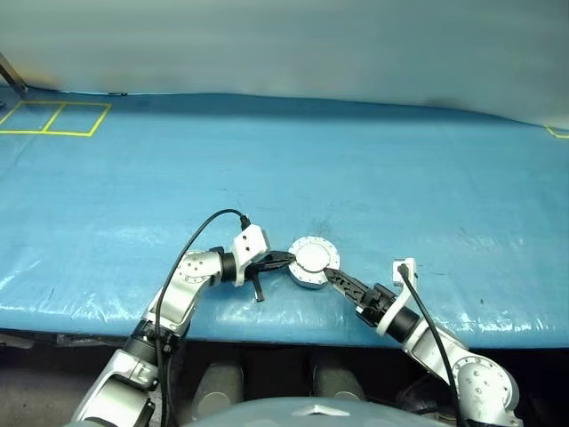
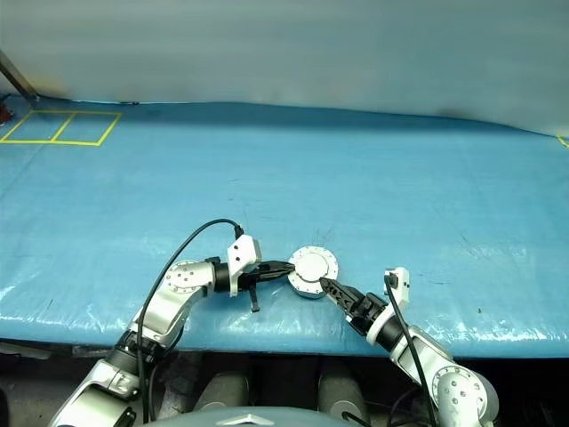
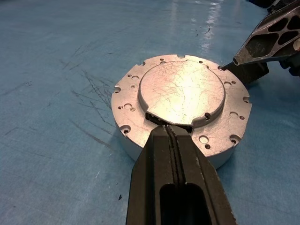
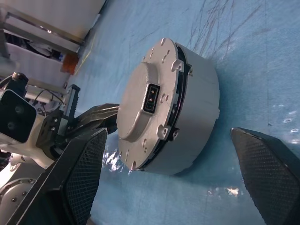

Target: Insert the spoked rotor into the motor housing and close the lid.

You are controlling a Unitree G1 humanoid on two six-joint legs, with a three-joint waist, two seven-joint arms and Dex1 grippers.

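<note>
- The blue plastic-covered table [image 1: 356,178] stretches wide, its sheet scratched and wrinkled at the near edge.
- Yellow tape lines [image 1: 55,118] mark rectangles at its far left corner.
- The silver motor housing [image 1: 312,261] sits near the front edge, closed on top.

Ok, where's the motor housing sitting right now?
The motor housing sits on the blue table near its front edge, between the shut left gripper and the open right gripper.

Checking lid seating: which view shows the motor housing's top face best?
Left wrist view: the motor housing top face is large and lit. Right wrist view shows it tilted, with its side; eye views show it small.
</note>
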